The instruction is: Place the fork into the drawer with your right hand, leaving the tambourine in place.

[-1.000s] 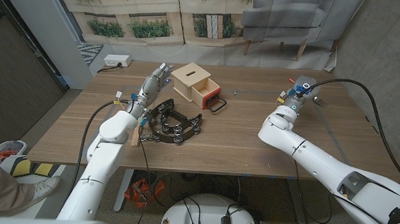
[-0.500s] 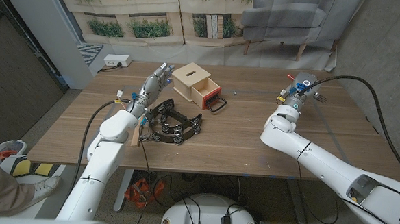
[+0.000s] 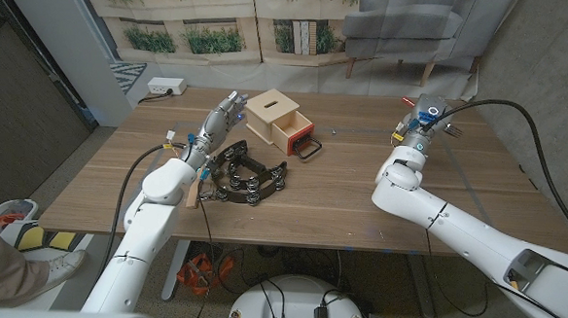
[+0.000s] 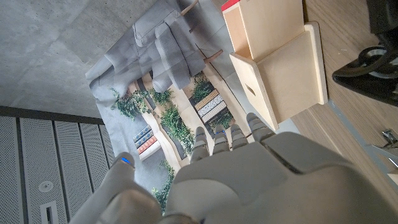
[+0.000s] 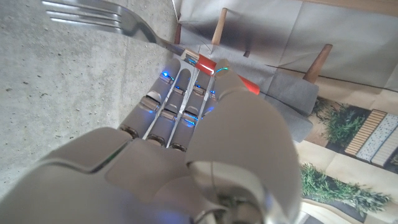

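Two hands up over the wooden table (image 3: 340, 196) right now. Right hand (image 3: 430, 116) is raised over the far right part of the table and has the fork (image 3: 450, 130) in it; in the right wrist view its fingers (image 5: 180, 93) are closed together around the red handle, with the silver tines (image 5: 93, 15) sticking out past the fingertips. So the fork is off the table, well apart from the drawer.

Left hand (image 3: 220, 117) hangs in the air just beside the small wooden box (image 3: 274, 112), over the far edge of the tambourine (image 3: 244, 175). Fingers are stretched out and a bit apart, holding nothing. Left wrist view shows the back of that hand (image 4: 249, 180) with the box (image 4: 273, 56) right past its fingertips.

Drawer (image 3: 293, 132) is pulled out of the box toward the robot, red front with a black loop handle (image 3: 308, 150). Black tambourine lies flat on the table just in front of the box, close to the open drawer. White power strip (image 3: 166, 86) sits on the far left corner.
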